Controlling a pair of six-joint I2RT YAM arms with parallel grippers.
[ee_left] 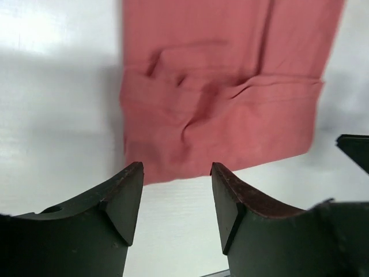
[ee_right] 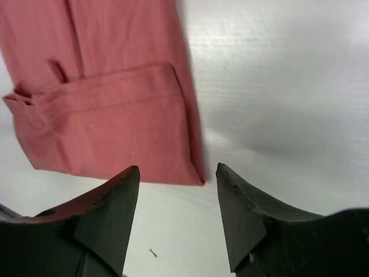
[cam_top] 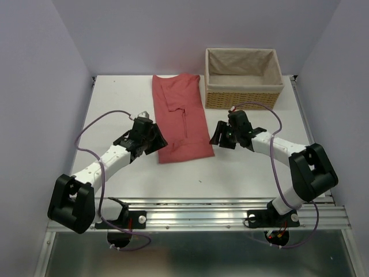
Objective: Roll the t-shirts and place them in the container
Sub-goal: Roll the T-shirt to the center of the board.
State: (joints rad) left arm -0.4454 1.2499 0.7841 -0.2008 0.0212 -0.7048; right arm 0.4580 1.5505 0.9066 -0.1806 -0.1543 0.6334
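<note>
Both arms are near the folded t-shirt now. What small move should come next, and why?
Probably lower both arms and close on the near edge. The t-shirt lies as a flat strip, its near end folded over once, not yet rolled. The left gripper and right gripper hang at its near corners, jaws open and empty.

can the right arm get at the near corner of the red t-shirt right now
Probably yes: the jaws of the right arm stand open just short of the near right corner of the t-shirt, with only bare table between.

Lab: white-walled robot test table
</note>
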